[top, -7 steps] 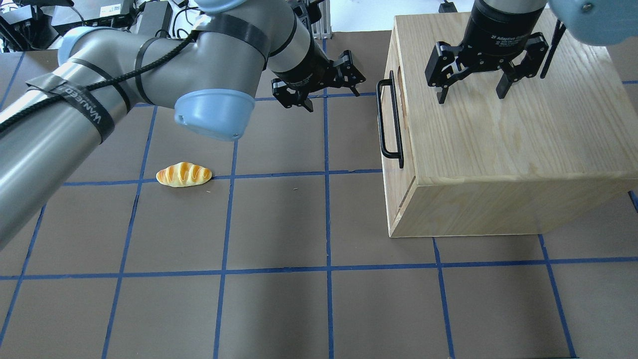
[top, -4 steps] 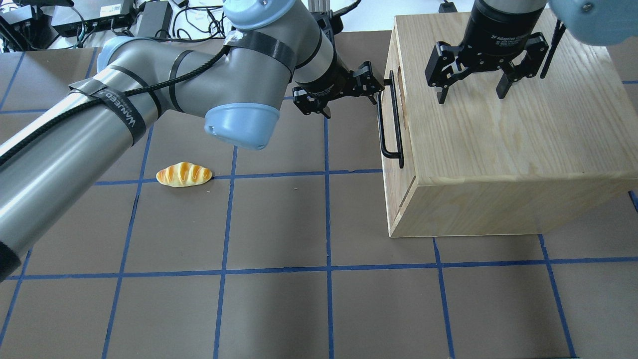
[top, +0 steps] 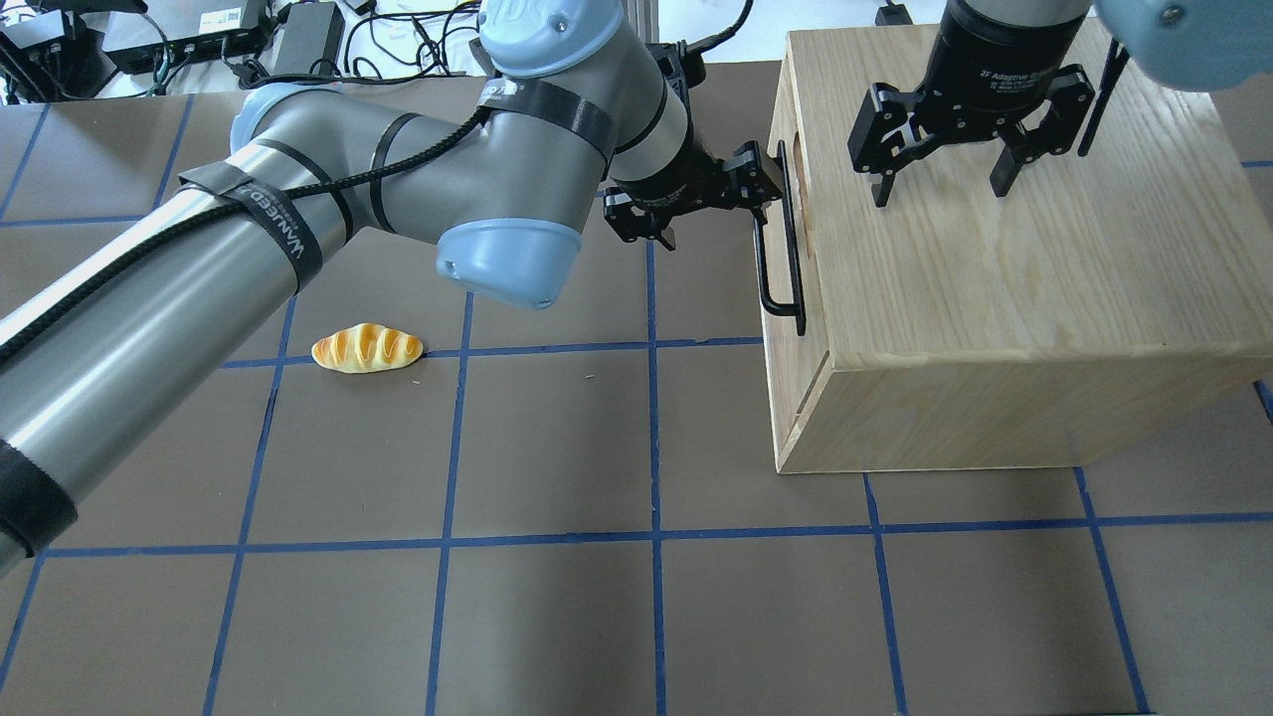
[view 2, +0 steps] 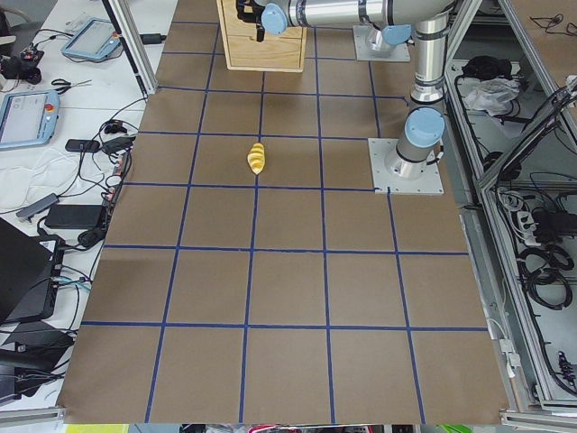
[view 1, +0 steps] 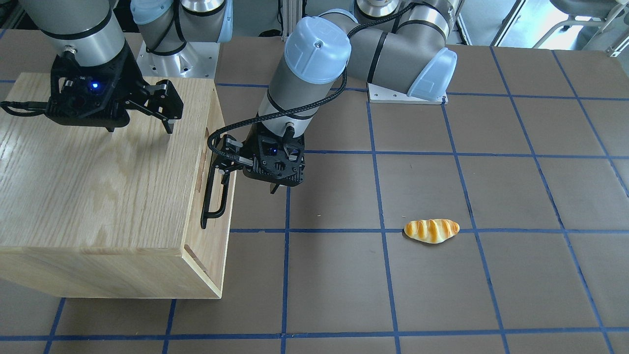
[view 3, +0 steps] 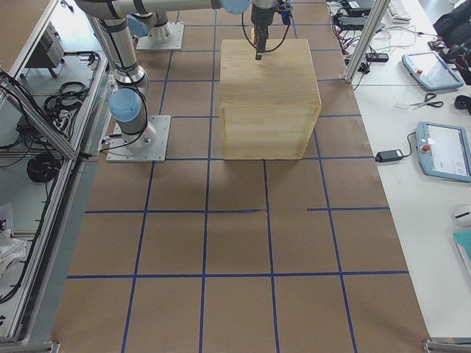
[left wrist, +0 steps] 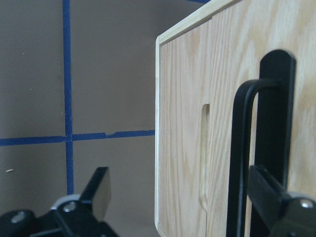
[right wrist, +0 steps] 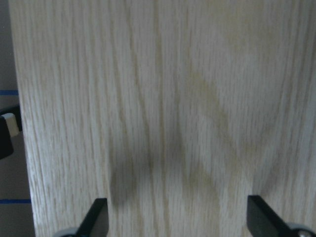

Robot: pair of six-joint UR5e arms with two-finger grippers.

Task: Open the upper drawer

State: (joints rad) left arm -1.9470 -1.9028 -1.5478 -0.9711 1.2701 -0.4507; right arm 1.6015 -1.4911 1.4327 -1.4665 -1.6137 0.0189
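Observation:
The upper drawer (view 1: 209, 123) is the light oak front of the wood cabinet (top: 995, 298), with an oblong notch (left wrist: 204, 158) and a long black bar handle (top: 781, 239). The drawer front sits flush with the cabinet. My left gripper (top: 711, 219) is open at the handle's far end. One of its fingers (left wrist: 276, 207) is right beside the bar (left wrist: 242, 158), and the other (left wrist: 98, 190) hangs over the table. I cannot tell whether it touches the bar. My right gripper (top: 940, 189) is open and empty, just above the cabinet's top, as the right wrist view (right wrist: 177, 222) shows.
A bread roll (top: 366, 348) lies on the brown, blue-gridded table to the left of the cabinet, apart from both arms. The cabinet's other front panel (view 1: 204, 268) lies below the drawer. A side table with tablets (view 3: 441, 151) runs along the table's side, across from the arms' bases.
My left arm has moved a little right and down, and its open gripper has come closer to the far end of the drawer handle. The right gripper and the drawer have not moved.

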